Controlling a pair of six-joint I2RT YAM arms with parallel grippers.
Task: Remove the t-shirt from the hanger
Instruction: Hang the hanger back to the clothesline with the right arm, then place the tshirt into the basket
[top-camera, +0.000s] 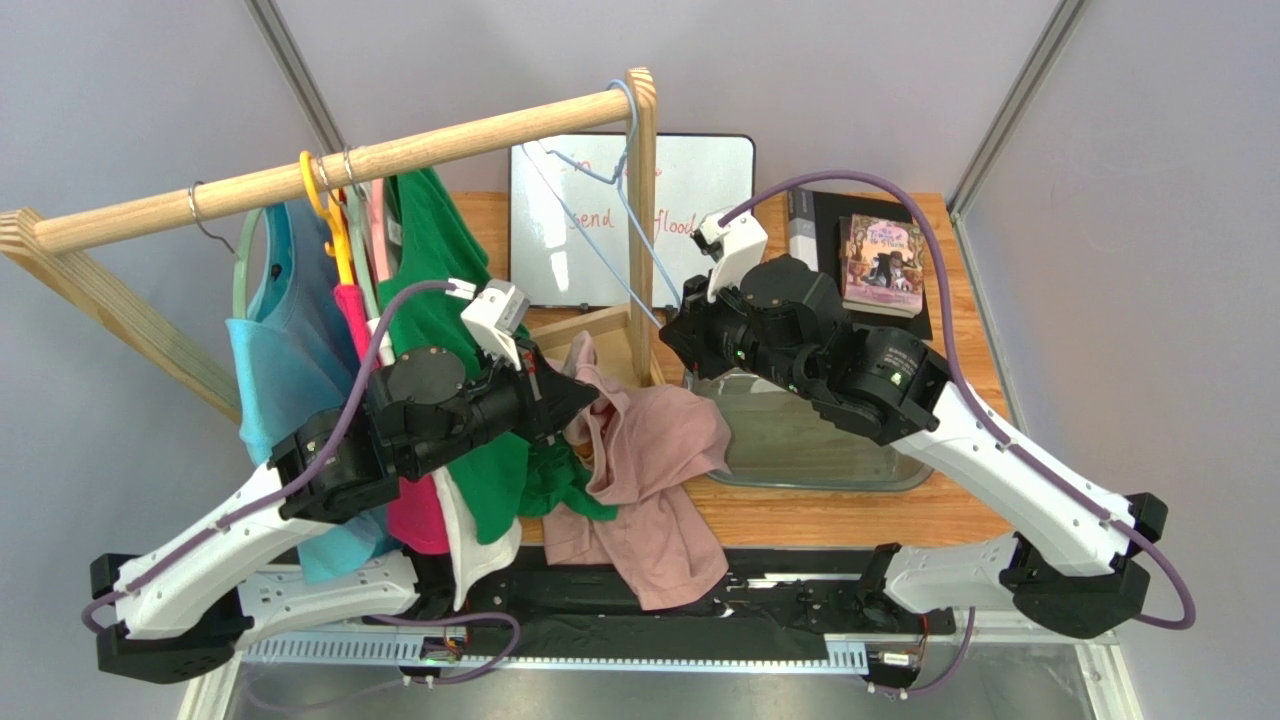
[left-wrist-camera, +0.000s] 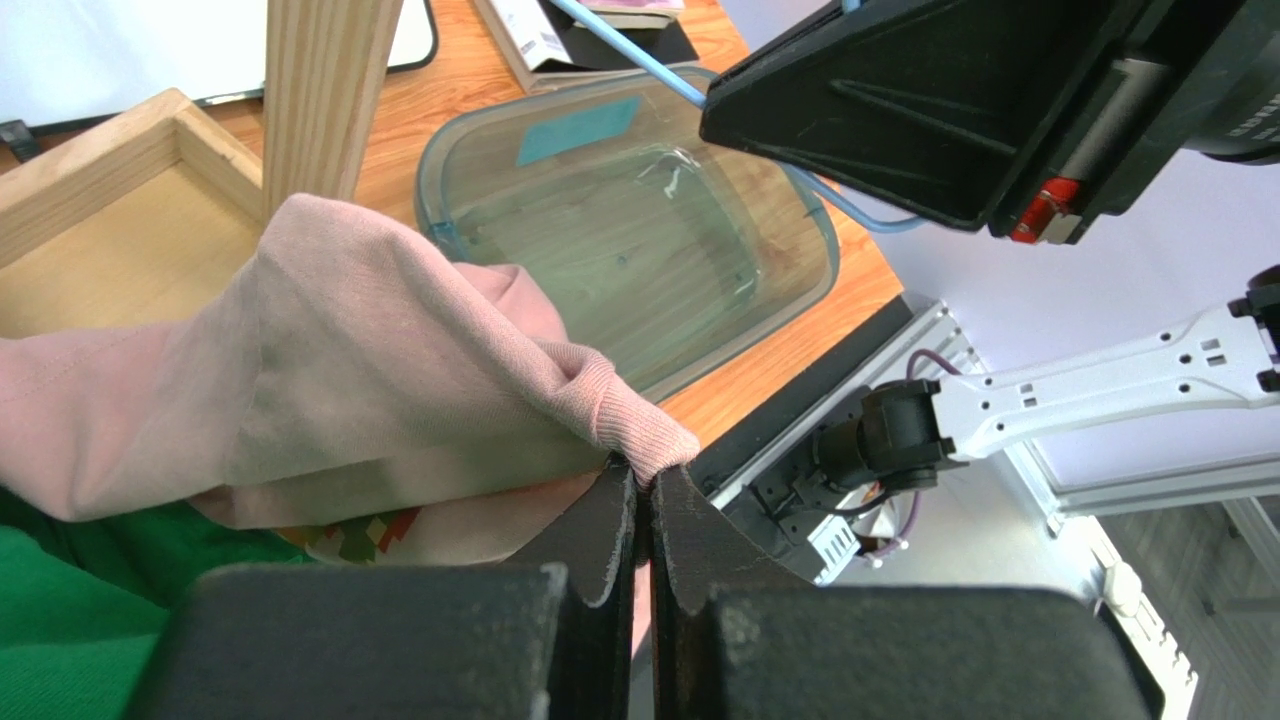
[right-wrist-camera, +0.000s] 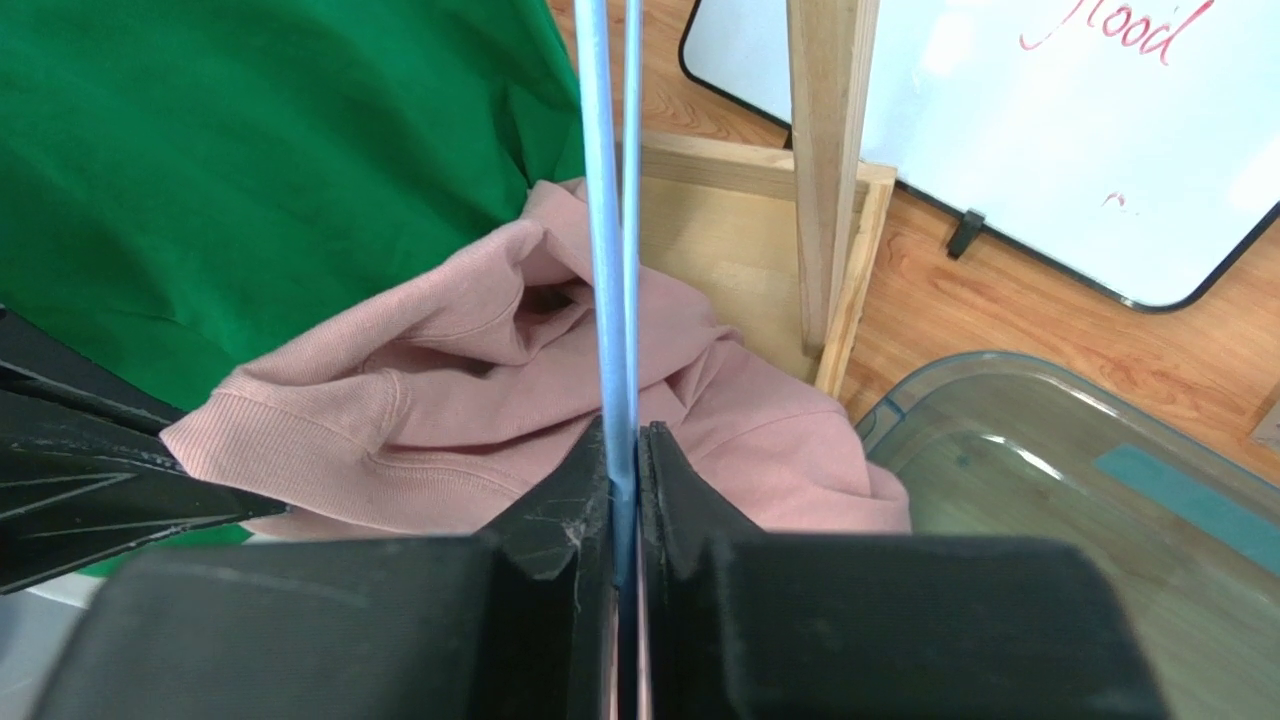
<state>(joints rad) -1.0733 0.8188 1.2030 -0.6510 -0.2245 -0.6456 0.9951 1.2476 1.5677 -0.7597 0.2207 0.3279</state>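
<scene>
Left wrist view: the pink t-shirt (left-wrist-camera: 346, 375) lies bunched beside a clear tub (left-wrist-camera: 631, 240), slumping over the near edge of the worktop (top-camera: 781, 510). The left pincer (left-wrist-camera: 643, 483) is closed on its ribbed edge. The right pincer (right-wrist-camera: 624, 450) clamps the blue wire hanger (right-wrist-camera: 607, 225).

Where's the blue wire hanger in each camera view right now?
Top external: blue hanger, upper centre.
Left wrist: blue hanger, a thin wire across the top centre.
Right wrist: blue hanger, vertical at centre, pinched by the right end effector.
Shared landmark: clear tub.
</scene>
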